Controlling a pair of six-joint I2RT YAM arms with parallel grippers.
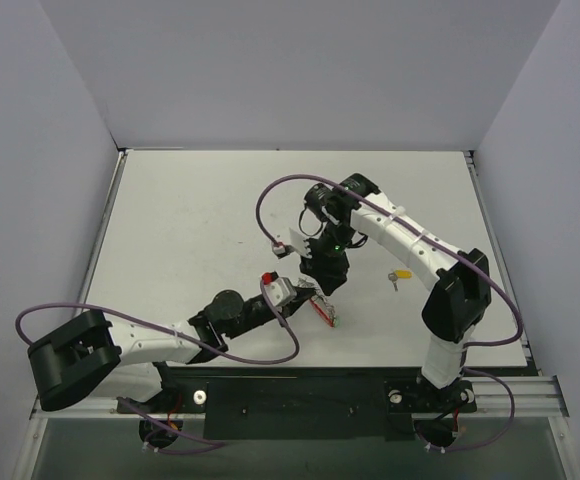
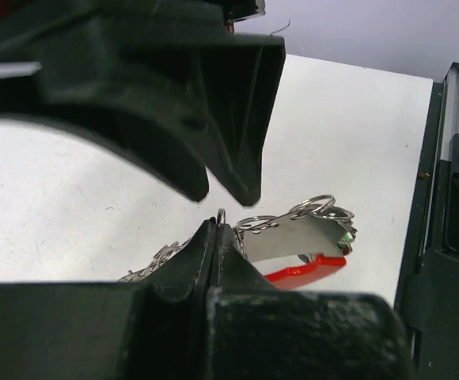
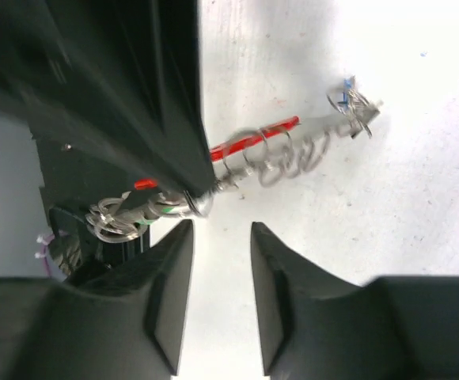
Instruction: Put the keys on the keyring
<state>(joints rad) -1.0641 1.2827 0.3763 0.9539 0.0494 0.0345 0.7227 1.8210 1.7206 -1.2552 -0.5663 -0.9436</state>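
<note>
**Left gripper clamping keyring, right gripper standing apart**

The left gripper (image 2: 228, 212) is pinching its fingers together on a thin silvery loop of the keyring (image 2: 297, 241), near the front centre of the table (image 1: 190, 230). The keyring's red edge and a bunch of small rings are sticking out past the fingers. The right gripper (image 3: 221, 231) is hovering just beside that bunch, fingers apart, gripping nothing. Farther right, a yellow-capped key (image 1: 401, 271) is lying on the table, well apart.

White surface (image 1: 180, 220) filling the middle, faint scuffs across it, plain grey walls (image 1: 300, 60) at 9, 12 and 3 o'clock, silver rail (image 1: 530, 392) along the 6 o'clock edge, black plate (image 1: 300, 405) on the rail's middle.
</note>
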